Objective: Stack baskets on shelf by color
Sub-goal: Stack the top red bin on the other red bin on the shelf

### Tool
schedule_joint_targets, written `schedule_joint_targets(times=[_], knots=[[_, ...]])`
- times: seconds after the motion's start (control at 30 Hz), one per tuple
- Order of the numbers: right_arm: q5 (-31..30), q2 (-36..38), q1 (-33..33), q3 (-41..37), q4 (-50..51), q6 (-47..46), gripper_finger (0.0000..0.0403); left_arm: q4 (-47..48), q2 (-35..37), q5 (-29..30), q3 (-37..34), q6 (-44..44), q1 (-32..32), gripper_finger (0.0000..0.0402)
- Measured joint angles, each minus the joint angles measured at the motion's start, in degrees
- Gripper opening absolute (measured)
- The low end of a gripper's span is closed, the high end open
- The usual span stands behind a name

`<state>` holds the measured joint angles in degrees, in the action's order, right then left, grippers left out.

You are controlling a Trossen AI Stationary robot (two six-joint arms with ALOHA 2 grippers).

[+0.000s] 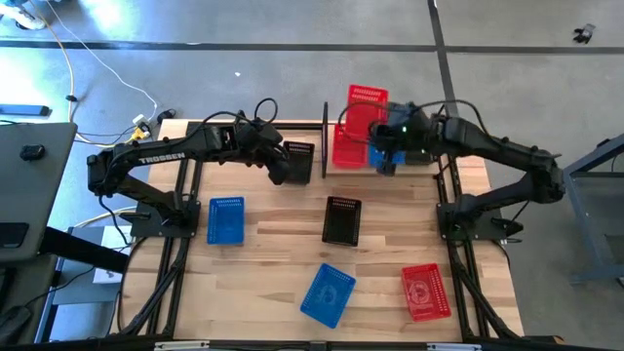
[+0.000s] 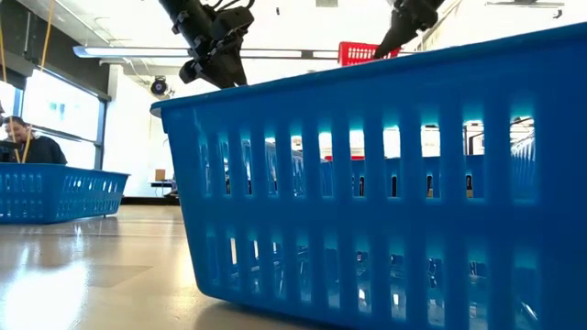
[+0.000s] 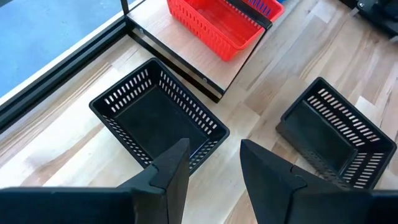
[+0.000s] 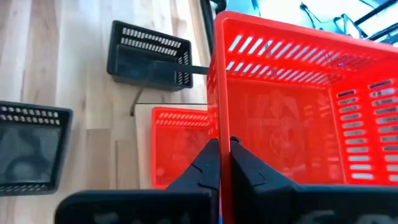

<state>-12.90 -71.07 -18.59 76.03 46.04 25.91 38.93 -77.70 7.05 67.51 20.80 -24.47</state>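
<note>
My right gripper (image 4: 224,144) is shut on a red basket (image 4: 298,106) and holds it tilted over the shelf (image 1: 325,136) at the table's far edge. Under it a second red basket (image 4: 180,143) sits on the shelf's wooden floor, with a blue basket (image 1: 375,157) beside it. My left gripper (image 3: 214,146) is open and hovers above a black basket (image 3: 158,118) that stands on the table just left of the shelf. A second black basket (image 3: 336,134) stands mid-table. My right gripper pinches the red basket by the rim of one wall (image 4: 216,124), one finger inside and one outside. The basket is lifted clear and tilted, its open side turned toward the wrist camera, above the red basket (image 1: 346,146) on the shelf.
On the table stand a blue basket (image 1: 226,219) near the left arm's base, a blue basket (image 1: 328,292) and a red basket (image 1: 426,291) toward the near edge. The near blue basket (image 2: 394,183) fills the low view. A person (image 2: 18,142) sits beyond the table.
</note>
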Motion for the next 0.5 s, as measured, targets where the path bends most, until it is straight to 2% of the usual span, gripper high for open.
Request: schedule_joint_targets(times=[0.23, 0.5], knots=[[8.8, -4.0, -7.5, 0.0, -1.7, 3.7, 0.0, -0.1, 0.0, 0.0, 0.0, 0.5, 0.0, 0.0131], [11.9, -9.2, -8.1, 0.0, -1.6, 1.7, 0.0, -0.1, 0.0, 0.0, 0.0, 0.6, 0.0, 0.0131]])
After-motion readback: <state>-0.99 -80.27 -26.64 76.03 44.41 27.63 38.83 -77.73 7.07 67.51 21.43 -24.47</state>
